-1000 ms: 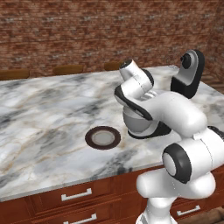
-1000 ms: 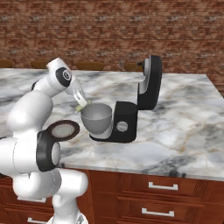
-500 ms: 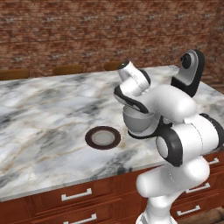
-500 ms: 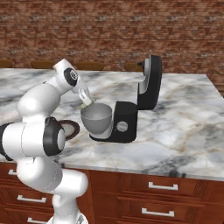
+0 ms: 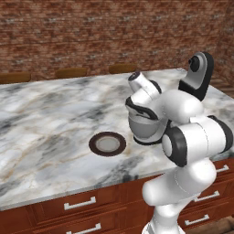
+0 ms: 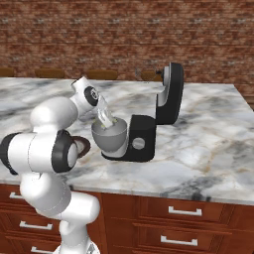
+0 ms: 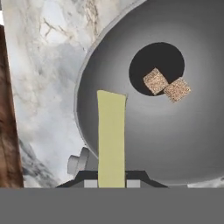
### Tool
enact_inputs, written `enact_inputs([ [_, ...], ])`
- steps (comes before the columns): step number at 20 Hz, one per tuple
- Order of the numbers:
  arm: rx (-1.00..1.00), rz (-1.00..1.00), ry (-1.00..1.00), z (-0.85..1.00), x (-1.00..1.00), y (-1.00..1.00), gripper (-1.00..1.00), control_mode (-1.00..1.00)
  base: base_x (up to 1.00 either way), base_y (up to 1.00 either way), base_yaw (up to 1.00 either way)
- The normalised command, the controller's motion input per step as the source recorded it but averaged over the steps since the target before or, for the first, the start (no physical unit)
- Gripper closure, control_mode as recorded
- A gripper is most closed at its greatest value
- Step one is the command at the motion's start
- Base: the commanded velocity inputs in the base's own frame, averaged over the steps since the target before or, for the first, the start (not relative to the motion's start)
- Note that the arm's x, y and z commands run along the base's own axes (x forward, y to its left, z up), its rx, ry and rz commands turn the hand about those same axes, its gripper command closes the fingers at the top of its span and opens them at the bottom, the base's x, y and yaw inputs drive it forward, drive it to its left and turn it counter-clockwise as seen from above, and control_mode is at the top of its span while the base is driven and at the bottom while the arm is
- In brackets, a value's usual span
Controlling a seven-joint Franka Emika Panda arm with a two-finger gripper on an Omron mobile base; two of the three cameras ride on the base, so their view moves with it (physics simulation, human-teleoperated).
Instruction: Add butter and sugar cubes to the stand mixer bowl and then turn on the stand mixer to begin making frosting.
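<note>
Hand view: gripper (image 7: 112, 181) clamped on the butter (image 7: 111, 140) over the near rim of the stand mixer bowl (image 7: 192, 144), sugar cubes (image 7: 166, 85) already inside; early release risks butter tipping outside.

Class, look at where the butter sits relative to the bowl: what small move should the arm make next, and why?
Probably open the gripper to release the butter. It is shut on the butter, held over the stand mixer bowl, where two sugar cubes already lie.

Even bright rendered light, soft shadows, no glare, slightly coarse detail, source perhaps overhead
</note>
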Motion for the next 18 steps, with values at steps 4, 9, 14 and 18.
enact_inputs([
  [4, 0.0, -0.05, -0.01, -0.27, 0.0, -0.29, 1.0, -1.0, 0.0, 0.0, 0.0],
  [9, 0.0, -0.08, 0.0, -0.16, 0.05, 0.0, 1.0, -1.0, 0.0, 0.0, 0.0],
  [14, -0.04, -0.09, 0.0, -0.05, 0.26, 0.18, 1.0, -1.0, 0.0, 0.0, 0.0],
  [18, -0.05, -0.07, 0.0, -0.01, 0.42, 0.22, 1.0, -1.0, 0.0, 0.0, 0.0],
])
